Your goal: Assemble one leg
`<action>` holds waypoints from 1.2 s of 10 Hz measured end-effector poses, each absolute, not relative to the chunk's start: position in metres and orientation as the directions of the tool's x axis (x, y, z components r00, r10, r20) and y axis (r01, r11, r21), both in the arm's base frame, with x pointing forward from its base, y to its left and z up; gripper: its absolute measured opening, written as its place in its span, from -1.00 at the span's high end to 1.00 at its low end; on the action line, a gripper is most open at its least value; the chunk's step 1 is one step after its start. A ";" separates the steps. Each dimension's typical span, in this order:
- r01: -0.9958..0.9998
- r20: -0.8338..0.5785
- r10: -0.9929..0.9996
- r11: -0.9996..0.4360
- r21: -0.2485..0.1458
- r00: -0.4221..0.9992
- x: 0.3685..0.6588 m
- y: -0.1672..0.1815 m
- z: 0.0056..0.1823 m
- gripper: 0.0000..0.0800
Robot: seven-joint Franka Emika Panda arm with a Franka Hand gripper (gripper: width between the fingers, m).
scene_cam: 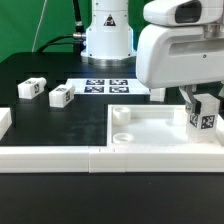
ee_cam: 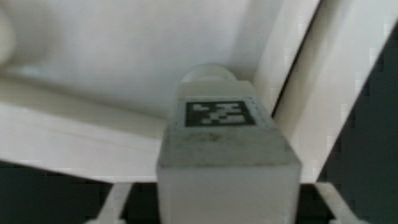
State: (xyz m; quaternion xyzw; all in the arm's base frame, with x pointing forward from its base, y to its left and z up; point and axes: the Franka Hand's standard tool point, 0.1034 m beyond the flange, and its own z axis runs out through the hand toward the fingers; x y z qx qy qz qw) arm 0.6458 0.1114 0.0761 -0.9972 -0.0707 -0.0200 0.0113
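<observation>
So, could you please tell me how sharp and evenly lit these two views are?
Exterior view: evenly lit, the tray-like piece bright against the black table, tags readable. Wrist view: soft and blurry, the leg fills the lower middle of the frame, its tag still legible.

A green curtain (scene_cam: 40,25) is hanging at the back, and dark cables (scene_cam: 62,42) are running down in front of it. The table (scene_cam: 45,125) is lying under a black cover. The marker board (scene_cam: 106,87) is lying flat on it near the back, showing black squares. Long white rails (scene_cam: 60,158) are running along the front edge. Soft, even light is falling on everything.
</observation>
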 end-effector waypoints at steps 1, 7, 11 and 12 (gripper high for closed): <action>0.025 0.041 0.024 -0.999 -0.024 0.999 0.646 0.112 0.076 0.27; -0.552 0.024 -0.553 -0.833 -0.033 0.833 0.642 0.107 0.076 0.26; -0.748 0.040 -0.748 -0.663 -0.009 0.662 0.642 0.095 0.077 0.22; -0.766 0.040 -0.766 -0.643 -0.008 0.642 0.641 0.094 0.077 0.20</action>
